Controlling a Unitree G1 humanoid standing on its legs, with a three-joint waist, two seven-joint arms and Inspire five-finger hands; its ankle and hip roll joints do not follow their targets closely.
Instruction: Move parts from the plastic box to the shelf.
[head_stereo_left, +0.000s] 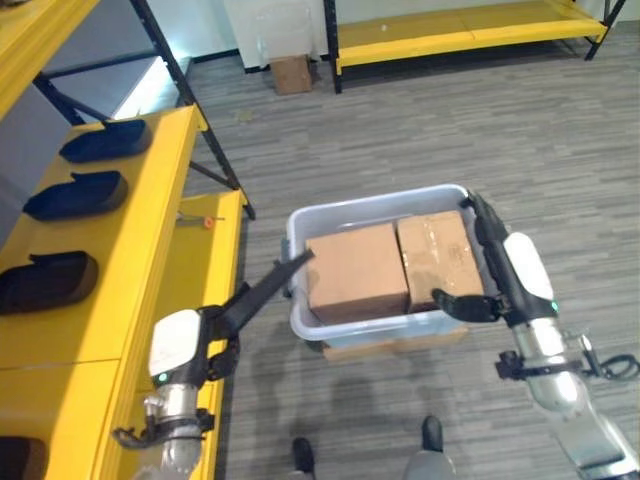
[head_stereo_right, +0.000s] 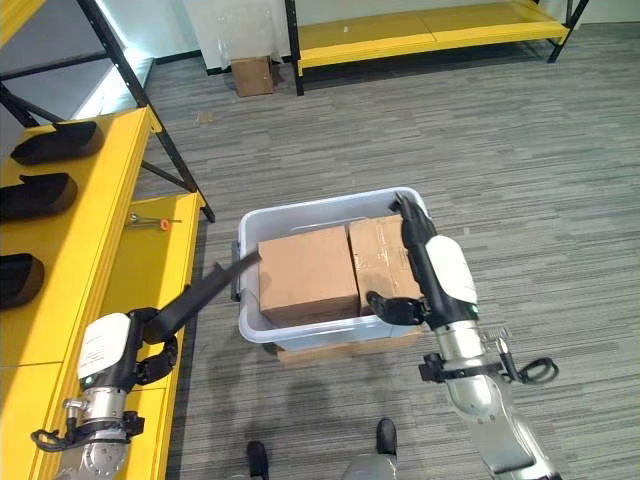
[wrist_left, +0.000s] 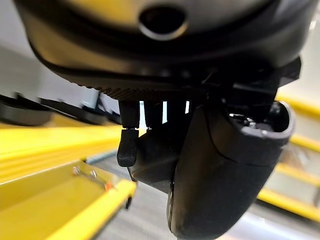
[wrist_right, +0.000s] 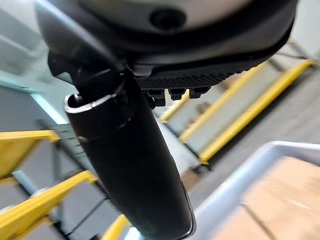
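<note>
Two brown cardboard boxes (head_stereo_left: 357, 272) sit side by side in the pale grey plastic box (head_stereo_left: 300, 322) on the floor. Our left hand (head_stereo_left: 262, 290) holds a black tray-like part; our right hand (head_stereo_left: 490, 250) reaches straight-fingered along the plastic box's side, holding nothing. We think the boxes are stiff, maybe heavy; best gripped at opposite sides, then lifted to the yellow shelf (head_stereo_left: 150, 260).

Pale smooth plastic box (head_stereo_left: 300, 318), matt brown cardboard cartons (head_stereo_left: 356, 272), glossy yellow painted shelf (head_stereo_left: 160, 230), ribbed grey floor (head_stereo_left: 480, 130).

No legible text, labels or numbers on cardboard boxes (head_stereo_left: 357, 272) or elsewhere.
</note>
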